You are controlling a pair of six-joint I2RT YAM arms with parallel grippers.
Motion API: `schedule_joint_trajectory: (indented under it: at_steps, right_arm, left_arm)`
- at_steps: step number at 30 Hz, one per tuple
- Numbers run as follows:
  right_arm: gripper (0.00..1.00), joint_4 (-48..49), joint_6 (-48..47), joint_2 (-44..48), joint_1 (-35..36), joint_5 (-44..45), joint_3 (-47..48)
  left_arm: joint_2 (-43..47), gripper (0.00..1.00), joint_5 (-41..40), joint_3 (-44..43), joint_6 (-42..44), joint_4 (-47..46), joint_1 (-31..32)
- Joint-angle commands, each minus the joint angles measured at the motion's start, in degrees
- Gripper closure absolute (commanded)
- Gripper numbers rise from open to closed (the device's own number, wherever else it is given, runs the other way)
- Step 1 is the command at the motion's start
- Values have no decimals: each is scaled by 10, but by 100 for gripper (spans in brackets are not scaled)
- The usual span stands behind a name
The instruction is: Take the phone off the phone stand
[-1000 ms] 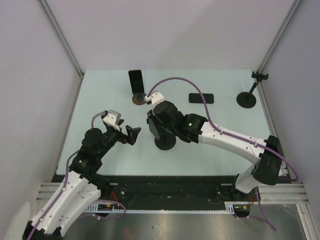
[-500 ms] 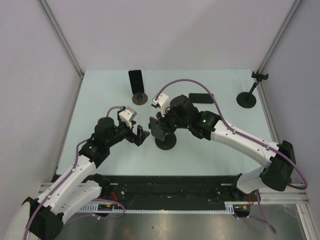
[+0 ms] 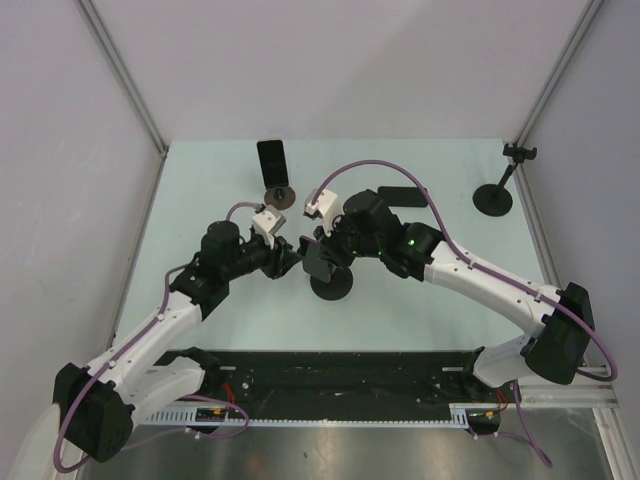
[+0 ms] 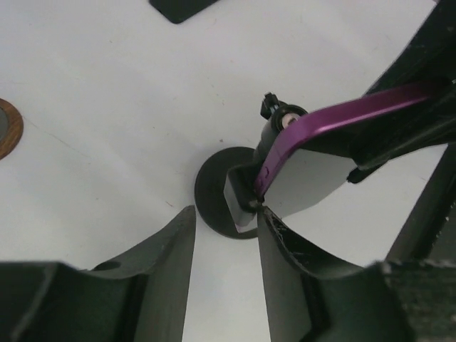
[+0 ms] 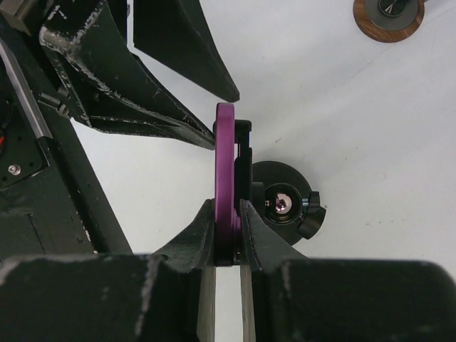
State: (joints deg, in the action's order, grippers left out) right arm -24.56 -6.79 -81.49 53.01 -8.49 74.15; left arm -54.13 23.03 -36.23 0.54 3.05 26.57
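At the middle of the pale green table (image 3: 200, 190), the two robot arms meet over a phone stand (image 5: 282, 201) with a round black base. The right arm reaches in from the lower right. The right gripper (image 5: 226, 206) is clamped on a purple-cased phone (image 5: 226, 142), one finger pressed to each flat face. In the right wrist view the phone shows edge-on as a thin purple strip, with the stand's base just to its right. In the left wrist view the phone tilts up and to the right. Its lower end meets the stand's small cradle above the base. Whether it sits in the cradle or has lifted clear cannot be told.

The left arm comes from the lower left. The left gripper (image 4: 226, 214) holds nothing. Its two black fingers (image 4: 174, 271) are spread apart, with the stand's base showing in the gap between them. Their tips are very near the phone's other side. Contact cannot be made out.

Toward the far edge of the table, a second phone (image 3: 272, 160) stands upright on a stand with a round wooden base (image 3: 280, 196). To its right, a third phone (image 3: 401, 196) lies flat on the table. Near the far right corner is another black stand (image 3: 495, 195) with a thin post, well apart from the arms.
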Motion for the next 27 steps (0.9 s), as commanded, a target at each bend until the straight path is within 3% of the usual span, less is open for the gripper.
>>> schedule_joint_trajectory:
  at_steps: [1, 6, 9, 12, 13, 17, 22, 27]
  right_arm:
    - [100, 16, -12, 17, 4, -36, 0]
    - [100, 23, -6, 13, 7, -28, 0]
    - [87, 29, -1, 9, 14, -1, 0]
    - [71, 38, 2, 6, 20, 28, 0]
    - [59, 42, 7, 5, 23, 34, 0]
    - [41, 57, 18, -2, 29, 55, 1]
    - [40, 72, 28, -9, 35, 84, 0]
    - [46, 75, 35, -24, 37, 101, 1]
  left_arm:
    - [-6, 61, 51, -18, 33, -55, -4]
    - [2, 86, 65, -4, 25, -80, -3]
    - [7, 99, 65, 0, 22, -82, -3]
    - [10, 100, 64, 6, 18, -85, -2]
    - [11, 100, 61, 6, 17, -85, -1]
    - [18, 99, 55, 9, 16, -85, 3]
    - [24, 100, 47, 11, 17, -85, 8]
    - [27, 100, 42, 12, 13, -85, 11]
